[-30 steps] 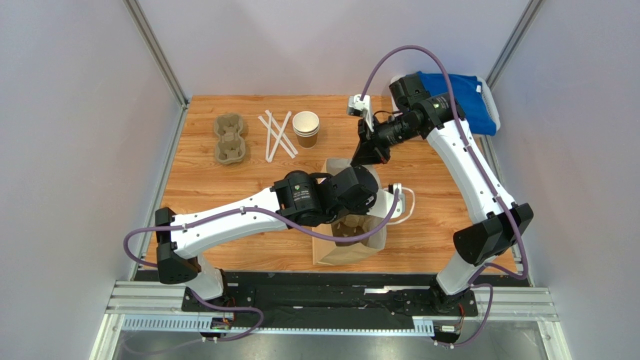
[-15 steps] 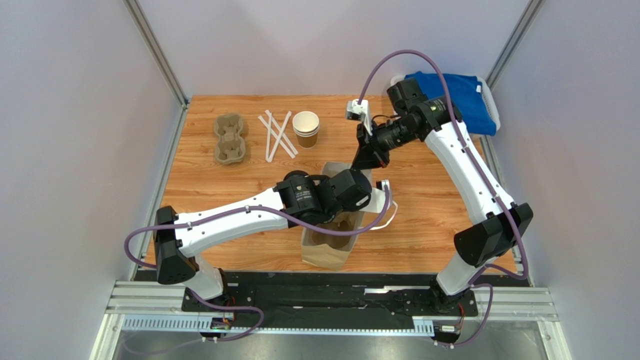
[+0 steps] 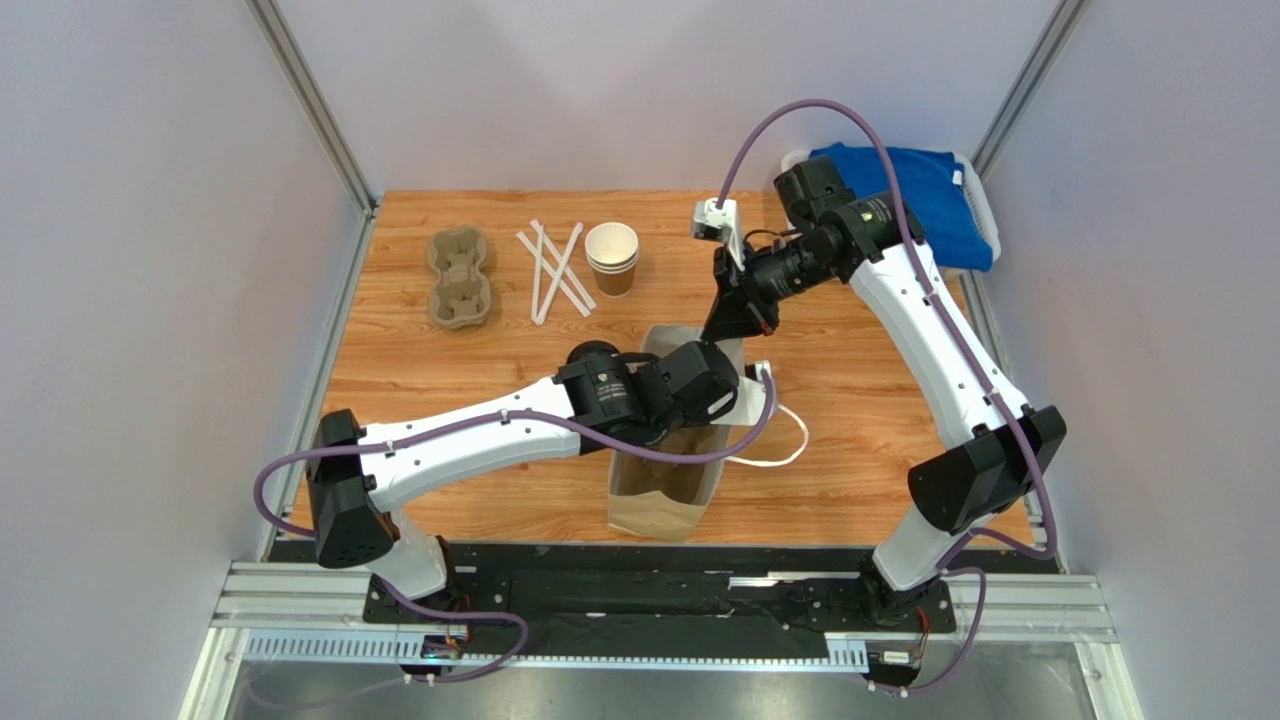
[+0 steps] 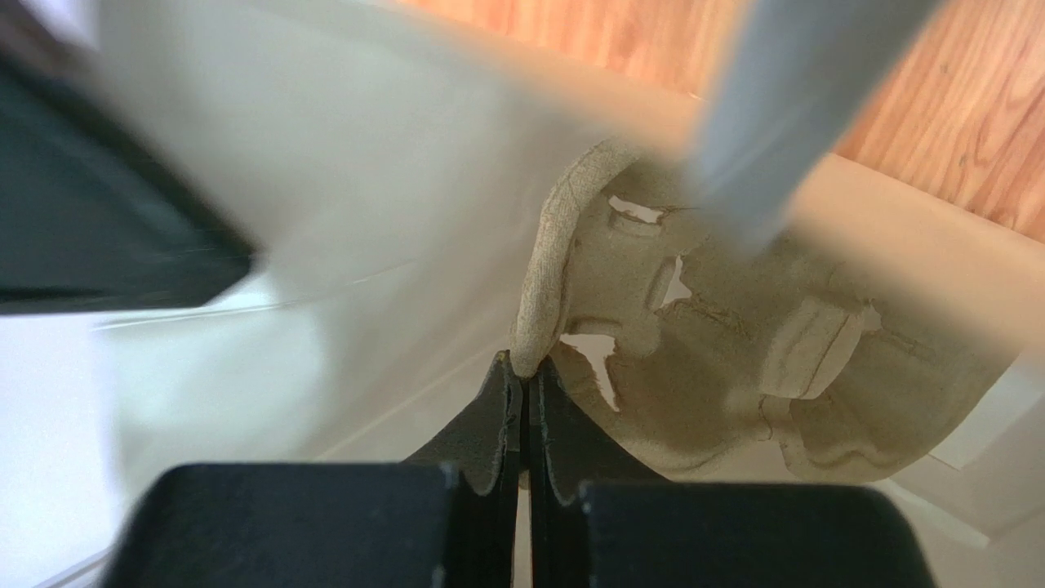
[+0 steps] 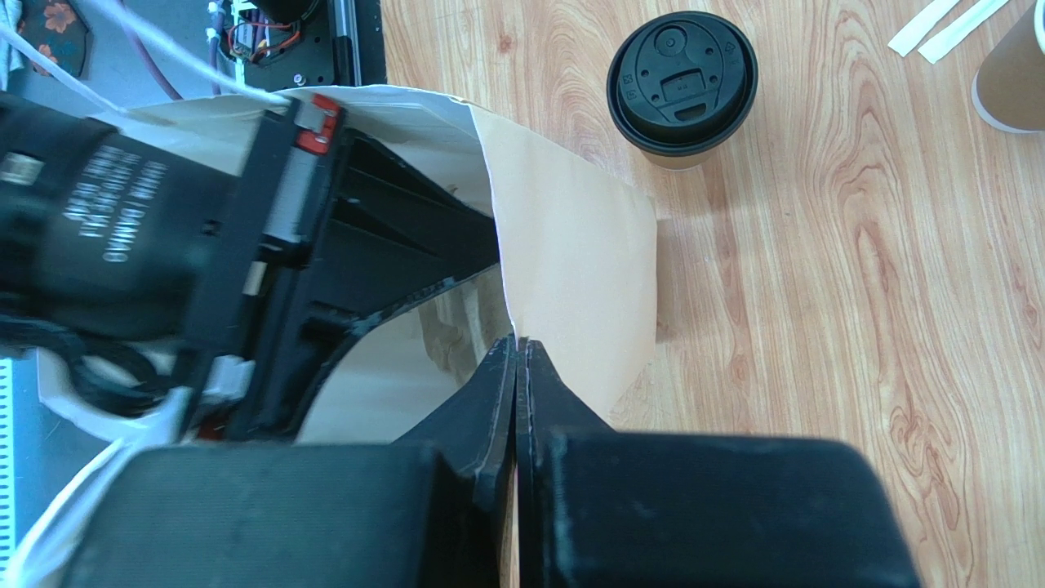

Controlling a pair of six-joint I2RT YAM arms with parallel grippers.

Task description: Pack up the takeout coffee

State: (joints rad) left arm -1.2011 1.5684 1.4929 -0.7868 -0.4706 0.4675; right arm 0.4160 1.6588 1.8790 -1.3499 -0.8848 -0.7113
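Observation:
The takeout coffee (image 5: pixel 683 88), a brown cup with a black lid, stands on the wood beyond the paper bag (image 5: pixel 577 270) in the right wrist view; the top view shows only part of its lid behind the left arm. My right gripper (image 5: pixel 516 346) is shut on the bag's rim, at the far side of the bag (image 3: pixel 654 503). My left gripper (image 4: pixel 528 368) reaches down inside the bag, shut on the edge of a pulp cup carrier (image 4: pixel 736 368). From above, the left wrist (image 3: pixel 684 383) covers the bag's mouth.
At the back of the table are a second pulp carrier (image 3: pixel 460 278), several paper-wrapped straws (image 3: pixel 553 270) and a stack of lidless cups (image 3: pixel 612 258). A blue cloth (image 3: pixel 917 188) lies at the back right. The bag's white handle (image 3: pixel 781 438) loops out rightward.
The left arm has pushed the carrier deeper into the bag. The bag's lower end has swung left and looks narrower. The right gripper shifted slightly, still pinching the rim.

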